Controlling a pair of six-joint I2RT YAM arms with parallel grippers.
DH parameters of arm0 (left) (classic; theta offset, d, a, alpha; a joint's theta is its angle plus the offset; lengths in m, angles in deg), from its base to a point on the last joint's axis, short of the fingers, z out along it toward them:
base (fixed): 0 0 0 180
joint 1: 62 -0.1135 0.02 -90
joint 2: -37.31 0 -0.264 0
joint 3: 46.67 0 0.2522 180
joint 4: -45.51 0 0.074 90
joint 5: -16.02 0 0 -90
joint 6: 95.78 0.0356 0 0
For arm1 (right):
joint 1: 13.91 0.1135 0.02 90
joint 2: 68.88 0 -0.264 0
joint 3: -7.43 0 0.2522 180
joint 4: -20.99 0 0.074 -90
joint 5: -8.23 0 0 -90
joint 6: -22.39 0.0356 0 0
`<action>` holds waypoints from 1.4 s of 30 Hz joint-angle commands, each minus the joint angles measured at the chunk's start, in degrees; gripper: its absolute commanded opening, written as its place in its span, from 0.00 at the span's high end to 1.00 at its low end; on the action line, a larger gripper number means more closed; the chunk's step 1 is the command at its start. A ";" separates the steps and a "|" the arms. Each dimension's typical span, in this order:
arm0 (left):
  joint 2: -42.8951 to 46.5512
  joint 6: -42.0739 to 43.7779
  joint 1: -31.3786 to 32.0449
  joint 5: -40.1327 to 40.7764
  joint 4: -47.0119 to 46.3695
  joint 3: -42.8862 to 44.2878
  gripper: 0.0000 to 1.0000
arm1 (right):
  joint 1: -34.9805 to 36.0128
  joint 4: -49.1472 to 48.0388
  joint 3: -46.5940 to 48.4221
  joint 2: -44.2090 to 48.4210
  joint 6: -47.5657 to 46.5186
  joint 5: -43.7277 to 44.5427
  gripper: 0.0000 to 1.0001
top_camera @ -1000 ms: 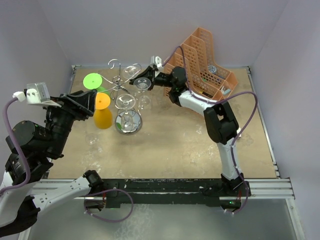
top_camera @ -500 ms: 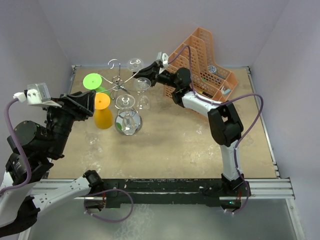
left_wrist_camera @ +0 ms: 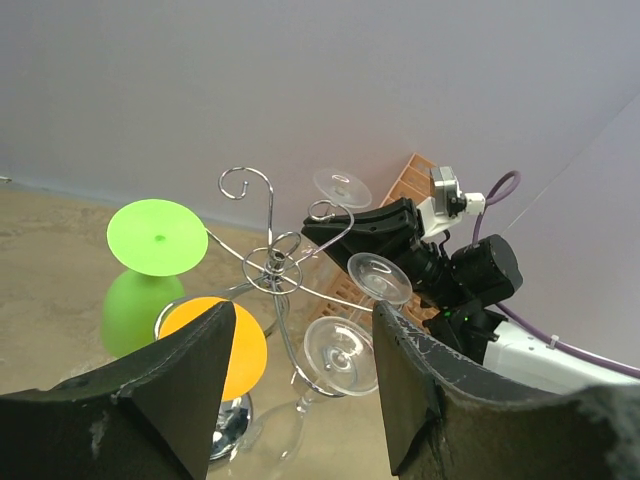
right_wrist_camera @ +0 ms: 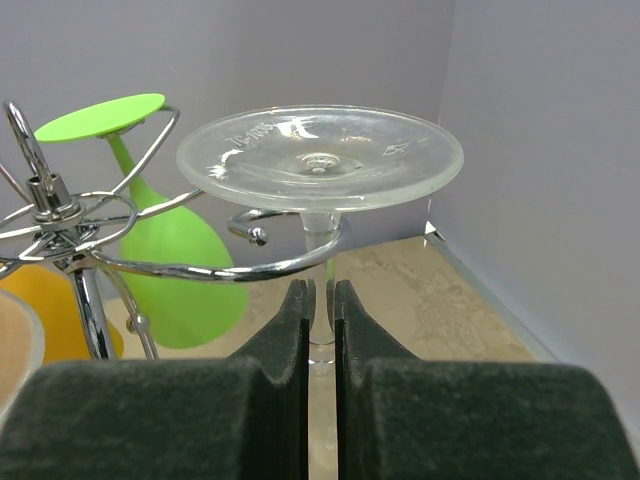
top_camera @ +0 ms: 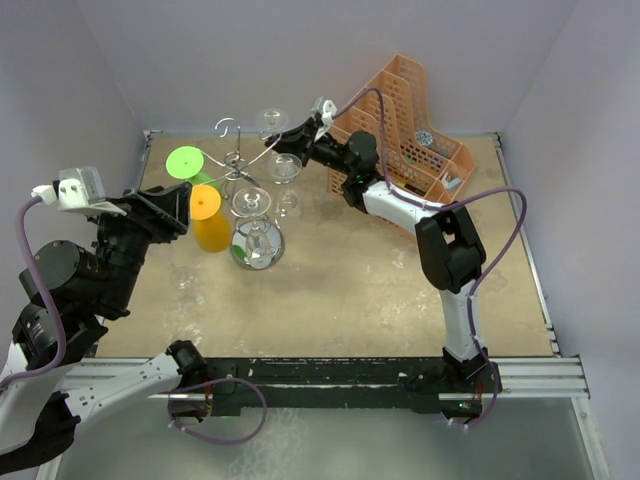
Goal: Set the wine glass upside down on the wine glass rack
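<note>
**Top view.** The right gripper (top_camera: 296, 136) is reaching in from the four o'clock side. Its jaws are pinched almost shut on the stem of the clear, round-footed wine glass (top_camera: 268, 120). The glass is sitting at the one o'clock arm of the silver wire wine glass rack with curled hook arms (top_camera: 237, 160). The left gripper (top_camera: 178, 208) is waiting at the rack's eight o'clock, well apart from the glass, so the right arm is plainly the nearer one.

**Left wrist view.** The left gripper (left_wrist_camera: 300, 322) is standing wide open and holding nothing. The wine glass (left_wrist_camera: 342, 188) is showing at its twelve o'clock, foot uppermost, just above the right gripper (left_wrist_camera: 322, 234). A green plastic goblet (left_wrist_camera: 152, 237) and an orange plastic goblet (left_wrist_camera: 225, 350) are hanging on the near arms of the rack (left_wrist_camera: 272, 268).

**Right wrist view.** The right gripper (right_wrist_camera: 319, 296) is gripping the stem directly below the foot of the wine glass (right_wrist_camera: 320, 157). The long axis of the glass is running vertically, straight up at twelve o'clock from the fingers. The stem is passing through the end curl of one arm of the rack (right_wrist_camera: 42, 188), and the foot is sitting just above that curl. Whether the foot is touching the wire cannot be told.

The next move appears to be opening the right gripper to leave the glass hanging in the curl.
</note>
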 commanded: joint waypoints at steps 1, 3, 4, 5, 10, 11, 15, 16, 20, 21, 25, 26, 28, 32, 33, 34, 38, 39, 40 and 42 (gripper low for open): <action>-0.50 -0.47 0.10 1.07 -0.61 0.02 0.45 | -0.20 -0.63 4.67 0.70 -0.66 2.51 0.97; -0.64 -0.39 0.14 1.16 -0.45 -0.07 0.45 | -0.07 2.04 6.04 0.12 -2.19 1.91 0.96; -0.78 -0.38 0.10 1.36 -0.32 -0.11 0.45 | -0.02 2.90 6.49 -0.10 -2.75 1.29 0.96; -0.85 -0.34 0.10 1.47 -0.15 -0.05 0.45 | -0.01 3.23 6.51 -0.28 -2.90 0.82 0.95; -1.22 -0.54 0.12 1.98 -1.37 -1.07 0.45 | -0.02 4.34 6.90 -0.79 -3.88 -2.67 0.92; -1.38 -0.21 0.15 1.44 -2.07 -1.41 0.45 | 0.01 4.55 7.16 -1.03 -3.96 -3.44 0.91; -4.02 0.62 0.09 0.60 -1.61 -0.30 0.45 | 0.07 6.05 7.68 -1.64 -4.94 -5.21 0.90; -4.41 0.66 0.08 0.70 -1.54 -0.21 0.45 | 0.08 5.99 7.40 -1.64 -5.09 -5.38 0.89; -4.77 0.54 0.14 1.08 -1.95 -0.66 0.45 | 0.07 6.02 6.46 -1.56 -5.87 -5.92 0.84; -4.73 0.51 0.09 1.27 -2.13 -0.77 0.45 | 0.03 5.86 6.18 -1.43 -5.89 -5.97 0.82; -4.72 0.54 0.10 1.87 -2.53 -0.70 0.45 | 0.07 5.87 5.33 -0.46 -5.11 -5.44 0.69; -4.92 0.76 0.10 1.81 -2.50 -0.55 0.45 | 0.07 6.09 5.04 -0.11 -4.69 -5.33 0.66; -5.57 1.33 0.11 1.78 -2.24 0.78 0.45 | -0.33 6.43 4.18 0.58 -3.68 -4.03 0.60; -7.03 3.02 0.12 1.93 -2.38 2.92 0.44 | -1.23 4.43 0.85 2.80 -2.56 -3.74 0.52; -7.51 3.57 0.12 2.09 -2.49 3.35 0.43 | -1.29 3.89 0.01 3.53 -2.62 -3.74 0.51; -7.95 3.99 0.14 2.32 -2.62 3.88 0.42 | -1.33 3.63 -0.77 4.18 -2.65 -3.70 0.50; -10.27 5.32 0.12 3.16 -3.13 5.02 0.38 | -1.70 3.39 -3.64 6.81 -3.00 -3.94 0.42; -10.77 5.39 0.10 3.19 -3.03 5.38 0.37 | -1.90 3.08 -4.65 7.75 -2.91 -4.10 0.40; -11.39 5.49 0.09 3.05 -2.57 5.99 0.36 | -2.09 2.35 -5.72 8.52 -2.67 -4.26 0.39; -12.94 5.66 0.10 3.19 -0.96 7.75 0.36 | -2.57 1.14 -8.23 10.25 -2.17 -4.30 0.37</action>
